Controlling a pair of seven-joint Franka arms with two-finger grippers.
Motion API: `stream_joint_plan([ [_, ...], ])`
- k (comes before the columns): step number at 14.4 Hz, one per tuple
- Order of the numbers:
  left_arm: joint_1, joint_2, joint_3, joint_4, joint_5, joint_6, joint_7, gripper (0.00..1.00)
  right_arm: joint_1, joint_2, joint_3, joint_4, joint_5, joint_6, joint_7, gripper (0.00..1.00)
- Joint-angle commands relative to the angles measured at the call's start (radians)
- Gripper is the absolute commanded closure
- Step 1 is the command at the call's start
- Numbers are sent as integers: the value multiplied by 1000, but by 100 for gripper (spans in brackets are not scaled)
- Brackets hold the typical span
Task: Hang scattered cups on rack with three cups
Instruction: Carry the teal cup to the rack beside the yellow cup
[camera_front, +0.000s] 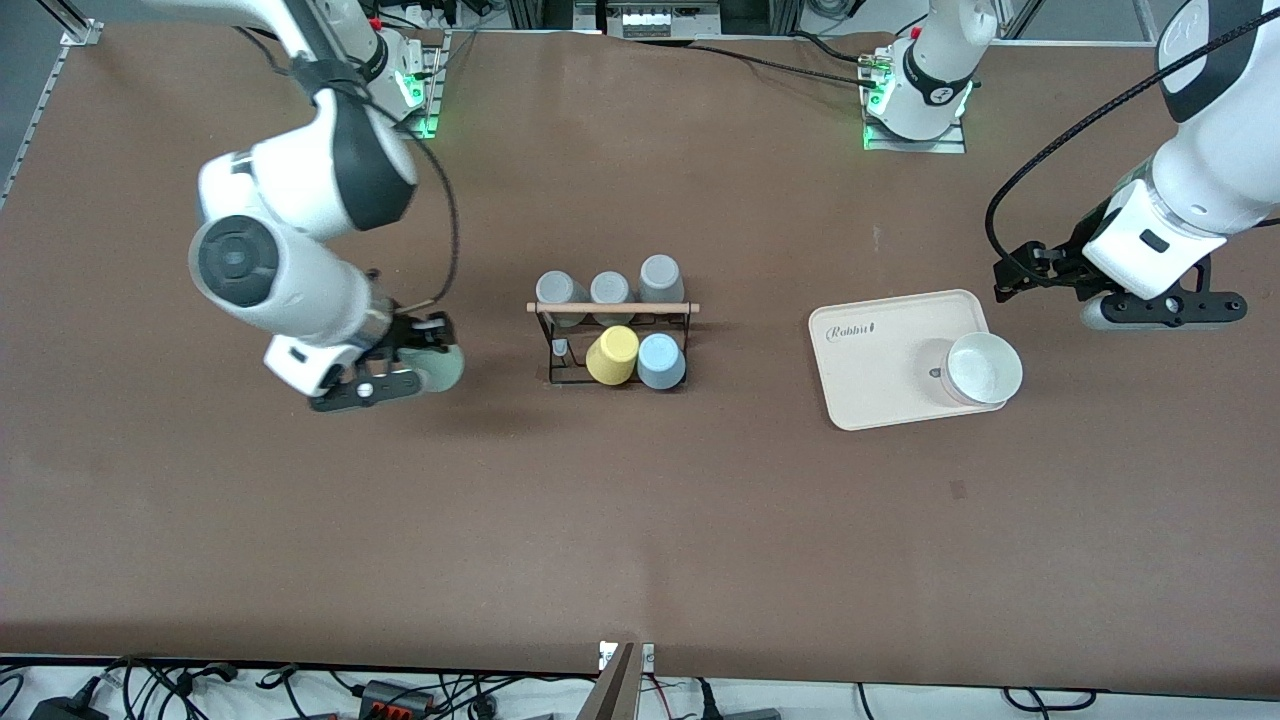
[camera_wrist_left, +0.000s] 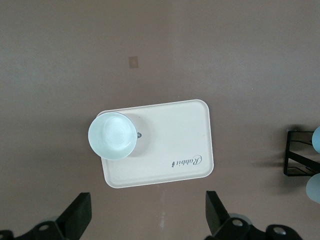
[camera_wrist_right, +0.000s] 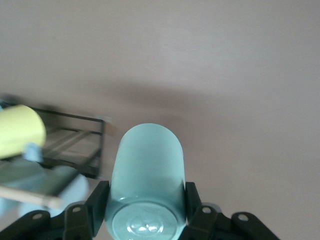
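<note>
1. I read the right gripper (camera_front: 425, 362) as clamped on the mint green cup (camera_front: 441, 367). In the right wrist view its 2 fingers (camera_wrist_right: 98, 202) press the sides of that cup (camera_wrist_right: 146, 185), with the cup's base toward the camera.
2. The right gripper holds the cup upside down above bare table (camera_front: 640, 520), between the rack (camera_front: 612, 335) and the right arm's end of the table.
3. The rack stands mid-table. Its wooden rod (camera_front: 612, 308) runs across the top.
4. On the rack I count 3 grey cups (camera_front: 610, 288) on the row farther from the front camera, and a yellow cup (camera_front: 612, 355) beside a light blue cup (camera_front: 661, 361) on the nearer row. The peg beside the yellow cup appears bare, though the wrist view there is blurred.
5. The left gripper (camera_wrist_left: 147, 220) hangs over the table just beside the cream tray (camera_front: 880, 380), its fingers (camera_wrist_left: 80, 217) spread wide with nothing between them. The left arm waits.
6. A pale bowl (camera_front: 984, 368) sits upright at 1 corner of the tray, toward the left arm's end.
</note>
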Motion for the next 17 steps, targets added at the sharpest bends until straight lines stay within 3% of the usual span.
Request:
stream_joint_plan([
  [1, 2, -18, -1, -2, 22, -15, -5, 0, 60, 72, -6, 125, 4, -9, 146, 82],
  [7, 4, -18, -1, 4, 22, -15, -3, 0, 139, 118, -6, 185, 4, 21, 298, 82],
  [17, 8, -18, -1, 4, 22, -15, -2, 0, 189, 160, -4, 185, 6, 4, 295, 82],
])
